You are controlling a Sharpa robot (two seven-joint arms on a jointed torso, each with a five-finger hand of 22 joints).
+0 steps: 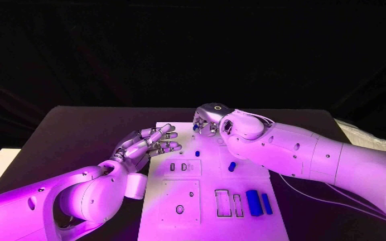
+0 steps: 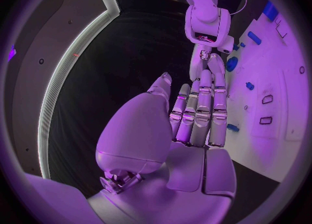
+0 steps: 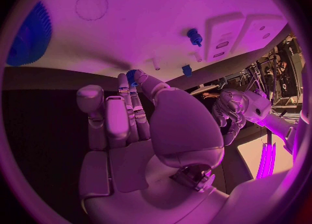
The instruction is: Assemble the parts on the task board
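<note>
Right hand (image 1: 211, 123) hovered over the far edge of the white board (image 1: 173, 207), pinching a small blue part (image 1: 196, 126) at its fingertips. Left hand (image 1: 149, 145) hung open and empty at the board's left edge, above the bench (image 1: 80, 135). Two blue bars (image 1: 259, 202) lay loose at the near right, slots beside them unfilled, so most work remained. How firmly the part was held was hard to make out.

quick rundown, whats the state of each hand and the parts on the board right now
left hand: open, fingers apart, holding nothing, at the task board's left edge
right hand: pinching a small blue part at the board's far edge
two long blue parts: lying side by side near the board's right edge
short blue part: on the board mid-way, untouched
</note>
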